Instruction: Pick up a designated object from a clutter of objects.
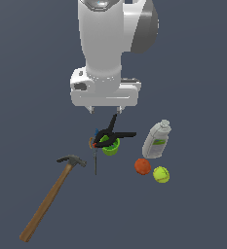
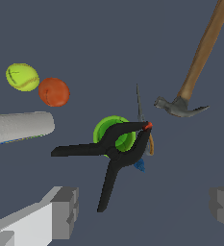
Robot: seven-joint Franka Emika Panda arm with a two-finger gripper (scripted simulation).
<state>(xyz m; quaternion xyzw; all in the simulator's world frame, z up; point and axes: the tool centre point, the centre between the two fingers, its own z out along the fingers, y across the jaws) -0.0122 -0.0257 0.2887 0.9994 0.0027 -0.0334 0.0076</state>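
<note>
We take the green cup as our landmark. The thin grey tool we want lies just beside the cup, on the hammer's side, its slender shaft running away from the cup and its small orange-brown end tucked close against the cup's wall. The black clamp sprawls across the cup's rim, its red tip reaching over to the tool's thick end, so that end is crowded while the bare shaft lies free on the desk.

Our claw hangs above the cup with nothing in it. In the wrist view its fingers stand wide apart, released. We judge it waits high because the clamp and cup stand in the way of a straight drop.

The wooden-handled hammer lies beyond the tool from the cup, its head nearest, well apart from the shaft. The grey-white bottle, orange ball and tennis ball lie on the cup's far side, out of the matter. A tiny blue piece shows beneath the clamp.

We judge the free shaft the sensible place to close.
</note>
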